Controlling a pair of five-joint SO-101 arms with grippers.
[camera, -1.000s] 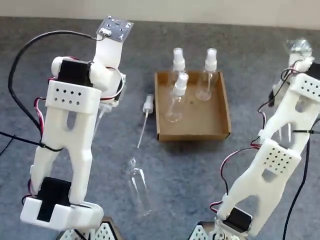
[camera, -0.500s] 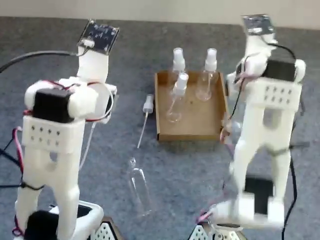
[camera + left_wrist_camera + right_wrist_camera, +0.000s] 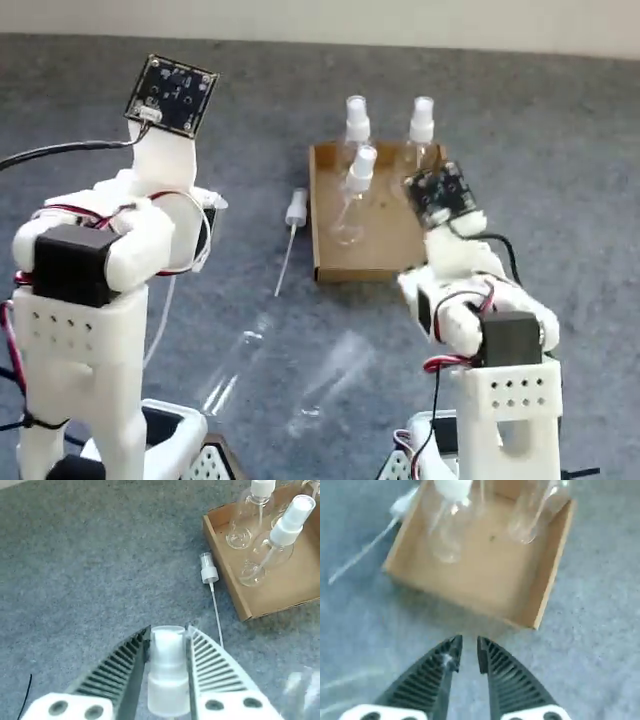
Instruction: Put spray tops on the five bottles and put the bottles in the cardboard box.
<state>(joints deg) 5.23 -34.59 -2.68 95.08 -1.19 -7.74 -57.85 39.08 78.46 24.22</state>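
My left gripper (image 3: 167, 630) is shut on a white spray top (image 3: 167, 672), held over the carpet left of the cardboard box (image 3: 385, 270). Three clear bottles (image 3: 360, 170) with spray tops stand in the box. A loose spray top (image 3: 296, 207) with its long tube lies on the carpet just left of the box. A bare clear bottle (image 3: 325, 385) lies blurred near the front, between the two arms. My right gripper (image 3: 469, 642) hovers in front of the box's near wall (image 3: 470, 602), its fingers nearly together with nothing between them.
Grey carpet covers the table (image 3: 520, 110). The left arm (image 3: 90, 300) stands tall at the front left, and the right arm (image 3: 490, 350) at the front right, close to the box's near corner. Cables trail at the left edge.
The right arm swung in from the right edge to the front of the box. The left arm drew back toward the left. The lying bottle now shows as a blur and has shifted.
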